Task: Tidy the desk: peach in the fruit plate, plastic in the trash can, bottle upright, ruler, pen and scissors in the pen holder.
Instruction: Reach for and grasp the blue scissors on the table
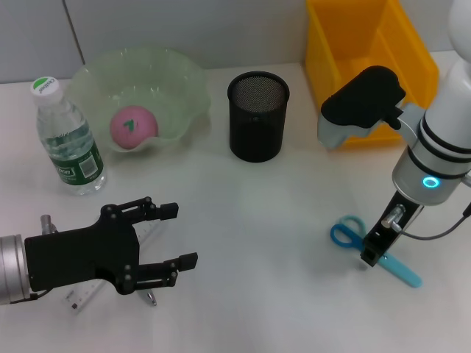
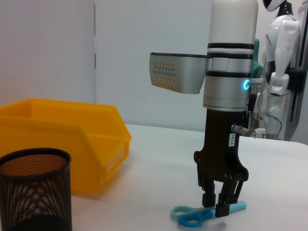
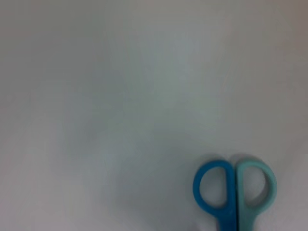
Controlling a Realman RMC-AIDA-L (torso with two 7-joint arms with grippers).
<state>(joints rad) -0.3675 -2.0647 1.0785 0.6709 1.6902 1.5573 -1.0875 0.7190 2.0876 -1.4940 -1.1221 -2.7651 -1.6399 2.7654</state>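
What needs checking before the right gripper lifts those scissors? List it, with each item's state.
1. Right gripper down at the scissors, straddling them near the pivot: ok.
2. Gripper shut on the scissors: cannot tell; the left wrist view shows its fingers at the scissors, but not a firm grip.
3. Scissors lying flat on the desk, blades closed: ok.
4. Pen holder upright, mouth open to receive them: ok.
5. Path from scissors to pen holder free of objects: ok.
6. Left gripper out of the way, open over the desk's near left side: ok.
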